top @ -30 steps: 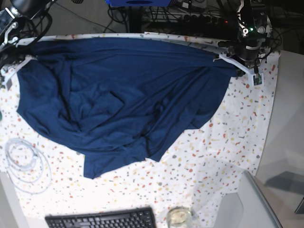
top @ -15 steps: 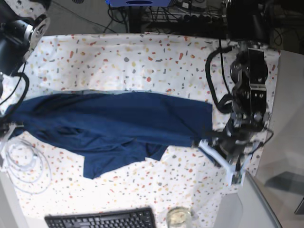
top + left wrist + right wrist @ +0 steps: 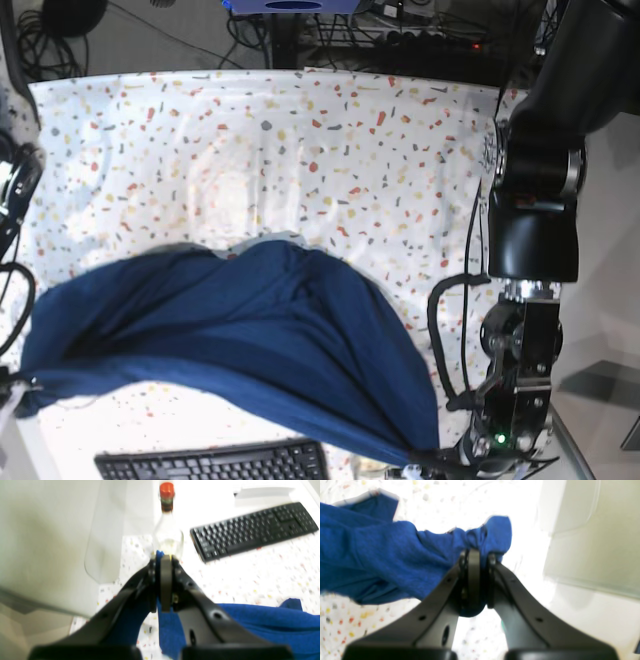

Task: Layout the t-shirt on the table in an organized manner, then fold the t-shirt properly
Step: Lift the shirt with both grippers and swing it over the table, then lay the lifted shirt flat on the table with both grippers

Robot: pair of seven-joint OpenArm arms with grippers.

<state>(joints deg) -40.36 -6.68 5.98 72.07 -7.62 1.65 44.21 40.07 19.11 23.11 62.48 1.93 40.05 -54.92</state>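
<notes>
- The table (image 3: 300,130), draped in a white cloth with red, orange, yellow and grey flecks, is lying bare beyond both grippers, on the side away from the keyboard.
- The t-shirt (image 3: 240,340), dark navy and rumpled, is stretching in a wide band between the two grippers, sagging over the near part of the table.
- The left arm (image 3: 535,250), a tall black column, is reaching down at the right edge of the base view.
- The left gripper (image 3: 162,562) is pinching one edge of the t-shirt, its jaws pressed together with blue fabric showing between them and trailing back beneath it.
- The right gripper (image 3: 475,555) is likewise clamping a bunched corner of the t-shirt, with the cloth spilling away to its left side.
- A black keyboard (image 3: 252,530) is lying just ahead of the left gripper, to its right.
- A clear bottle (image 3: 167,530) with a red cap is standing upright directly ahead of the left gripper's tips.
</notes>
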